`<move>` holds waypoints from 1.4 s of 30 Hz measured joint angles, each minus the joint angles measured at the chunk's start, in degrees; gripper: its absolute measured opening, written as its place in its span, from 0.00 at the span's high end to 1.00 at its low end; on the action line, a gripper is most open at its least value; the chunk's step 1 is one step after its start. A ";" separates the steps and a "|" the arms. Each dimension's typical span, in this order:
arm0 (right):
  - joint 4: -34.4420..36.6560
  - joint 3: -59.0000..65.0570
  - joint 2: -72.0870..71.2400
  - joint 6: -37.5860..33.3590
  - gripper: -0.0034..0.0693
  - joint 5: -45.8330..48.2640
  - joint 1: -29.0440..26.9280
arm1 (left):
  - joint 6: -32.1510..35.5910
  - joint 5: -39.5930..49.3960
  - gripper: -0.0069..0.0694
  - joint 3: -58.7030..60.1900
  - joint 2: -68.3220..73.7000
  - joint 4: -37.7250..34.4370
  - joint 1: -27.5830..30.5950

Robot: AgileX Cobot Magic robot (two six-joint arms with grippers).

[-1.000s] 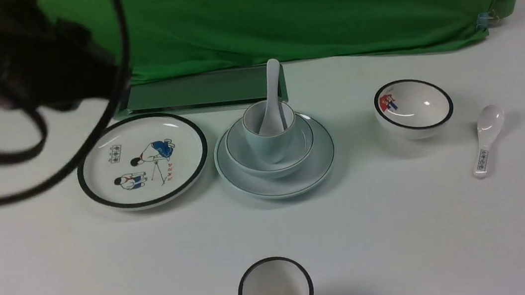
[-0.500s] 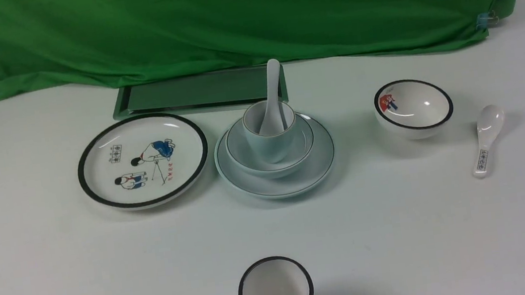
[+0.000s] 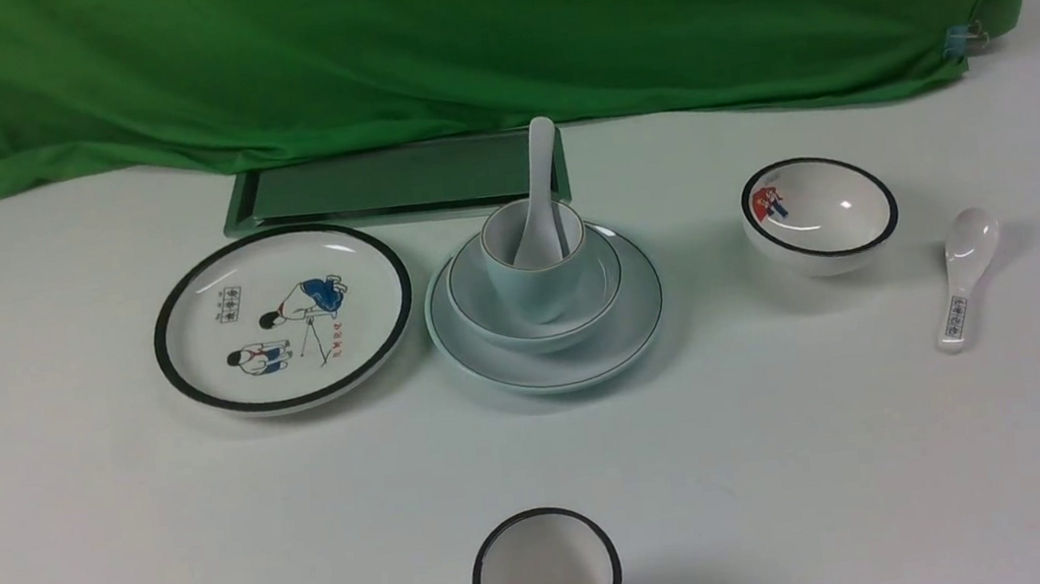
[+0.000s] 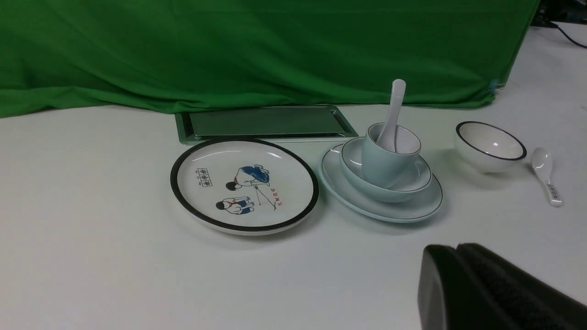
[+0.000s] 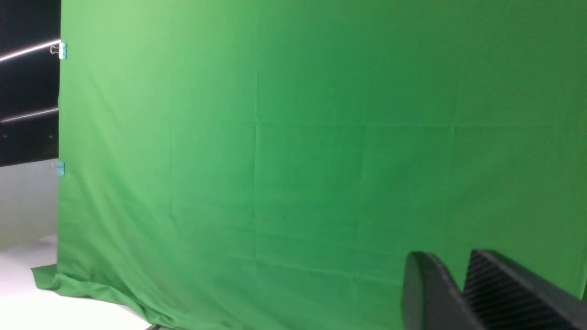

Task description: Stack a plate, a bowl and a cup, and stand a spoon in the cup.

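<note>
On the plate we see the bowl, cup and standing spoon stacked; left gripper pressed together, right gripper we cannot tell.

**Robot body: visible parts**

Left gripper: two matte black fingers with rounded tips. The inner pad has a fine grainy texture.

Right gripper, seen in front of the green cloth: two black fingers of the same rounded form. One is smooth, and the other's pad carries close diagonal ribbing.
</note>
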 joint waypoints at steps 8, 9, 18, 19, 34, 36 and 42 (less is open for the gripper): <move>0.00 0.00 0.00 0.00 0.70 0.00 0.00 | 0.00 0.00 0.95 0.07 0.00 0.05 0.00; 0.00 0.00 0.00 0.00 0.70 0.00 0.00 | -0.02 0.00 0.95 0.07 0.00 0.05 0.00; -0.26 4.52 -1.62 0.00 0.75 -3.42 -0.10 | -0.07 0.00 0.95 0.07 0.00 0.11 0.00; -0.52 6.61 -2.83 0.00 0.83 -3.81 -0.15 | -0.07 0.00 0.95 0.07 0.00 0.11 0.00; -21.36 41.47 -21.29 20.25 0.93 -4.17 -21.53 | -0.01 0.00 0.95 0.07 0.00 0.18 0.00; -22.25 41.65 -22.69 21.58 0.93 -1.31 -22.84 | -0.01 0.00 0.95 0.07 0.00 0.18 0.00; -23.07 41.72 -24.62 23.84 0.94 5.41 -23.06 | -0.01 -0.06 0.95 0.07 0.00 0.18 0.00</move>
